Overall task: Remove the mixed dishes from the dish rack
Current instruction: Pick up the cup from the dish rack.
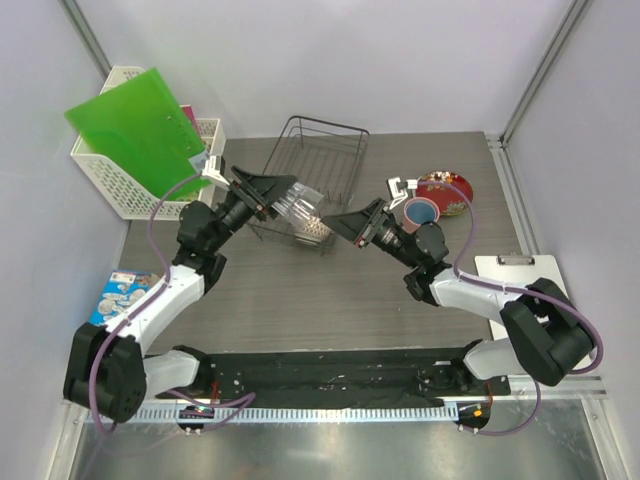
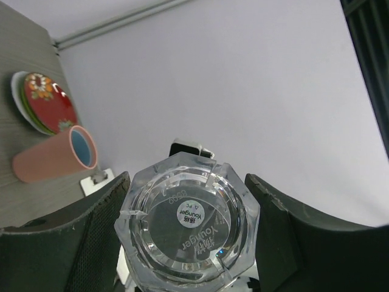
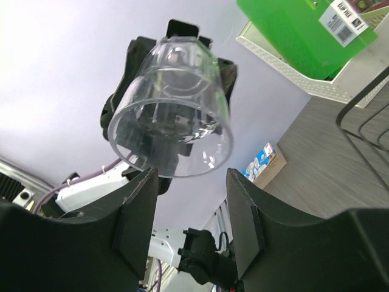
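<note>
Left gripper (image 2: 189, 243) clamped on clear glass (image 2: 187, 213) base — right gripper (image 3: 189, 207) half open, empty, facing glass rim.

Green folder (image 1: 140, 130) propped in white lattice basket (image 1: 100, 178); patterned box (image 1: 125, 293) nearer than basket; clipboard (image 1: 520, 278) far right of it.

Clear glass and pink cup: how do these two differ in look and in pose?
The clear glass is transparent with a faceted base; the pink cup is opaque and blue inside. The clear glass lies sideways in the air, gripped by the left claw; the pink cup stands upright on the table, beside the red patterned plate. Both are drinking vessels with round mouths.
</note>
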You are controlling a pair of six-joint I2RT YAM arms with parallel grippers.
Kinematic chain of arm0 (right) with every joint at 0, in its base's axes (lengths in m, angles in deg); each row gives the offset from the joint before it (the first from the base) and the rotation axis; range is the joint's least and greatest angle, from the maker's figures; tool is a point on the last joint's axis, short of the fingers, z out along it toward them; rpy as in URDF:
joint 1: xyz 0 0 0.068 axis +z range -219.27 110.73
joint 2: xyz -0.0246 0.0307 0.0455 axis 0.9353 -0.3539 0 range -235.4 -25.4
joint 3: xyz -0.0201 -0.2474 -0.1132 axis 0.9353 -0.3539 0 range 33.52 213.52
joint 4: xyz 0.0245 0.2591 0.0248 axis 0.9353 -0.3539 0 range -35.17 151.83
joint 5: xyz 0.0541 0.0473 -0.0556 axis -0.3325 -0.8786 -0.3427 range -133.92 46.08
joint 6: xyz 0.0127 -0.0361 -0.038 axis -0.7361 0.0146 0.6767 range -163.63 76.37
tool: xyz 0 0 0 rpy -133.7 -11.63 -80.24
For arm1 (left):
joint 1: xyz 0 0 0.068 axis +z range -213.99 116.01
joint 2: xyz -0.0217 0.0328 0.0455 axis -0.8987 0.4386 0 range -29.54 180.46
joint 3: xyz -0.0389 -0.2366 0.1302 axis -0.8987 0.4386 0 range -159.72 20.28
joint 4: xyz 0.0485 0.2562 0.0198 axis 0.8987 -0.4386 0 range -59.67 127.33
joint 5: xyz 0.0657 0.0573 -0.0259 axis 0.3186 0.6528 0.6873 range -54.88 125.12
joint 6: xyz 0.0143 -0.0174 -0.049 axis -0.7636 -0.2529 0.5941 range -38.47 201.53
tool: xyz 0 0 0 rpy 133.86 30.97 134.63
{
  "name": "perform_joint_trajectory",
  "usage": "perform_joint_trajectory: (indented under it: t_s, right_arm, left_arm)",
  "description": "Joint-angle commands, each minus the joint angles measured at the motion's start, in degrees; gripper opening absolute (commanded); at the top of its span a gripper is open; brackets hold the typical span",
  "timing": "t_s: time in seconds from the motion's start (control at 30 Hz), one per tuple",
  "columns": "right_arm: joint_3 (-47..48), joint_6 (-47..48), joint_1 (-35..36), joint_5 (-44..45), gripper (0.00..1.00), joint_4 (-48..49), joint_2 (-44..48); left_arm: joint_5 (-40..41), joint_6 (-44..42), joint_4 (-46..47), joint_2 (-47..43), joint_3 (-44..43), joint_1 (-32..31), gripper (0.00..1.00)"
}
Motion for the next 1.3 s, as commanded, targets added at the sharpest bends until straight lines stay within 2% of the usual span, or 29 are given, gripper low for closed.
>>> perform_joint_trajectory:
  t_s: [0.0,0.3,0.43,0.77,0.87,0.9,1.03,1.1,1.13,1.2,1.23,1.27]
  right_arm:
    - [4.41,5.82,1.60,-0.35,0.54,-0.90,0.85]
    - [7.49,9.86,2.04,3.77,0.54,-4.42,-3.01]
    - [8.90,13.91,3.01,7.03,0.54,-9.51,-4.33]
    - [11.79,14.36,4.33,7.03,0.53,-9.61,-7.14]
    - [14.17,13.83,4.33,6.24,0.37,-10.05,-8.81]
    - [14.61,13.66,4.41,6.07,0.24,-10.23,-9.51]
    - [15.41,13.57,4.33,6.06,0.06,-11.63,-9.26]
    - [15.06,14.18,4.33,6.68,0.01,-12.77,-8.21]
    - [14.79,14.62,4.33,6.94,0.01,-14.43,-6.55]
    - [14.09,16.28,4.33,8.16,0.01,-18.37,-4.43]
    - [14.00,16.99,4.41,8.78,0.01,-20.23,-1.55]
    - [14.18,18.04,4.41,9.31,0.01,-22.60,-0.04]
  left_arm:
    - [-3.96,6.64,16.36,2.42,0.55,0.43,0.00]
    - [-4.14,5.85,16.36,3.75,2.21,0.26,0.00]
    - [-3.61,5.59,16.36,2.78,3.45,0.26,0.00]
    - [-5.28,4.01,13.72,1.73,2.57,-0.18,0.00]
    - [-5.37,3.83,13.72,1.64,3.97,-0.36,0.00]
    - [-5.37,3.74,13.72,1.29,4.76,-0.36,0.00]
    - [-5.28,1.73,11.80,0.06,5.82,-0.27,0.00]
    - [-4.67,-1.85,7.94,-1.25,4.86,-0.27,0.10]
    - [-4.75,-3.62,2.18,-2.65,4.07,-0.27,0.16]
    - [-4.15,-10.10,-4.52,-4.24,0.12,0.43,0.40]
    - [-3.18,-12.23,-13.17,-5.56,-1.55,0.78,0.63]
    - [-1.95,-14.60,-17.52,-6.09,-5.39,0.96,0.73]
